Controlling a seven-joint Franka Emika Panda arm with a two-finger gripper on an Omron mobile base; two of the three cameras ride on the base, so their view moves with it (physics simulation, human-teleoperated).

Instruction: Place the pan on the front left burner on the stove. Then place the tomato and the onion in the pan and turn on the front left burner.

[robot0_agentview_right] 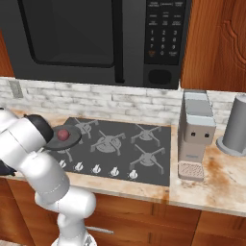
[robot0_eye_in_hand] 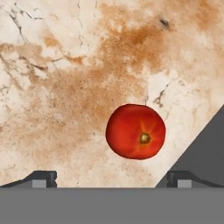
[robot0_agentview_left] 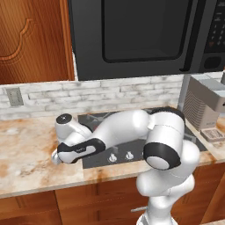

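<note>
Where marble shows, glossy red tomato (robot0_eye_in_hand: 135, 131)

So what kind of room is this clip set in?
A home kitchen, rendered rather than real. A stove with spider grates is set into a marbled counter, a black microwave hangs above it against a brick backsplash, and a tomato lies on the counter.
</note>
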